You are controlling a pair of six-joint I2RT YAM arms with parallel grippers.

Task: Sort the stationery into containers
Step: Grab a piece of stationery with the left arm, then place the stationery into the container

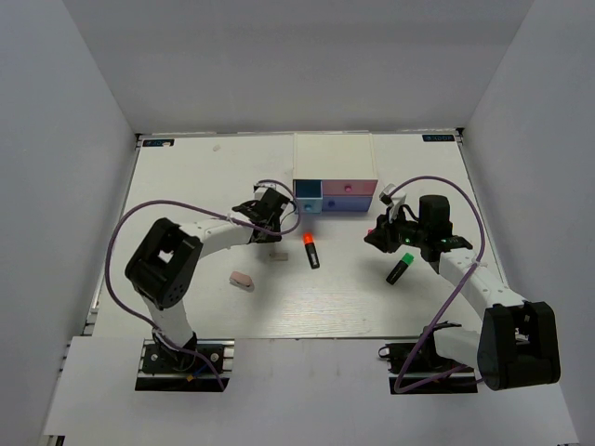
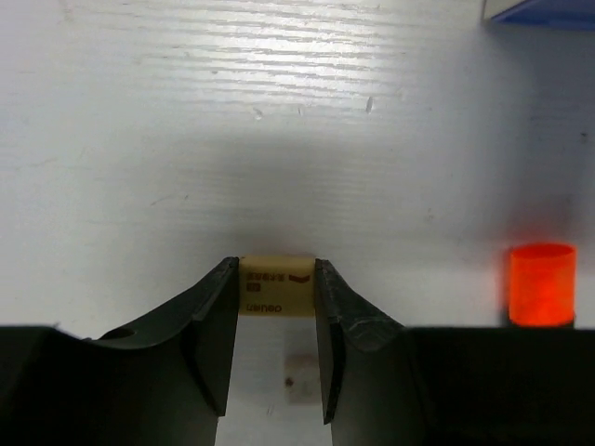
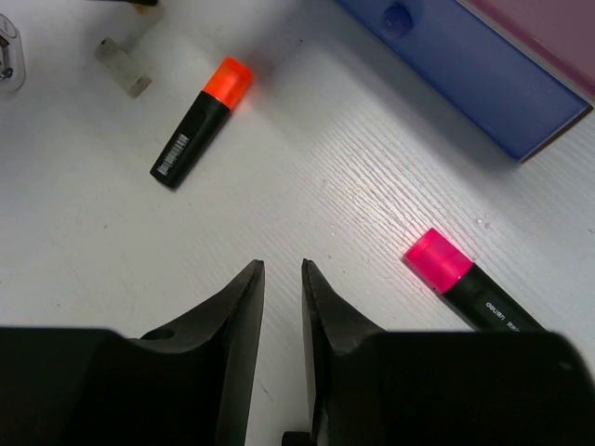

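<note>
— What lay nearest to the arms?

— The pink stapler (image 1: 242,280), alone on the surface (image 1: 186,186), on the left side. A little beyond it lay a grey eraser (image 1: 277,255).

— And the highlighters?

— The green highlighter (image 1: 400,269) lay on the right, just beside the right arm. The orange highlighter (image 1: 311,250) lay near the middle, with its cap toward the box. The pink highlighter (image 3: 460,279) lay just beside the right jaws, and its body was partly hidden under them.

— How did the jaws stand?

— The left jaws were clamped on a tan eraser (image 2: 275,288), one finger against each side of it, to the left of the orange cap. I could not tell whether it touched the surface. The right jaws stood a little apart, with nothing between them, over bare surface between the orange and pink highlighters.

— And at the far end?

— The white box (image 1: 335,153). Its blue-purple drawer (image 3: 465,70) was near the pink highlighter, and the pink drawer (image 1: 349,189) was above that one.
</note>
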